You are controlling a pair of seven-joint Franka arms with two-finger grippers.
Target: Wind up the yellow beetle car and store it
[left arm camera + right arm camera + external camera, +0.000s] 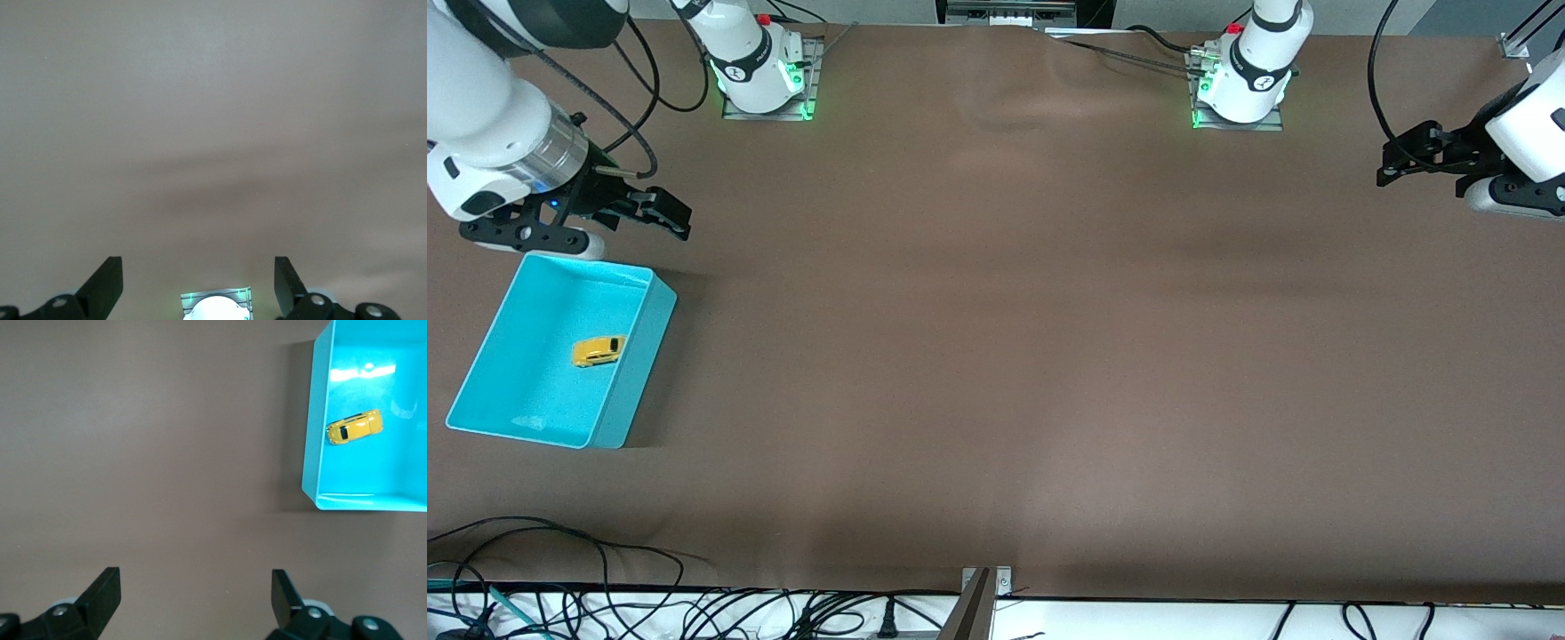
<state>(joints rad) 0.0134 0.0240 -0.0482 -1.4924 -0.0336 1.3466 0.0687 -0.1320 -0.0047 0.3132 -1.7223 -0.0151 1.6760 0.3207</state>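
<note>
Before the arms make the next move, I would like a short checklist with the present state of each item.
1. yellow beetle car lies inside the turquoise bin: ok.
2. Car stands on its wheels: ok.
3. right end effector is open and holds nothing, in the air over the table beside the bin's edge that is farther from the front camera: ok.
4. left end effector is open and holds nothing, waiting over the left arm's end of the table: ok.
5. Car has been wound up: cannot tell.
</note>
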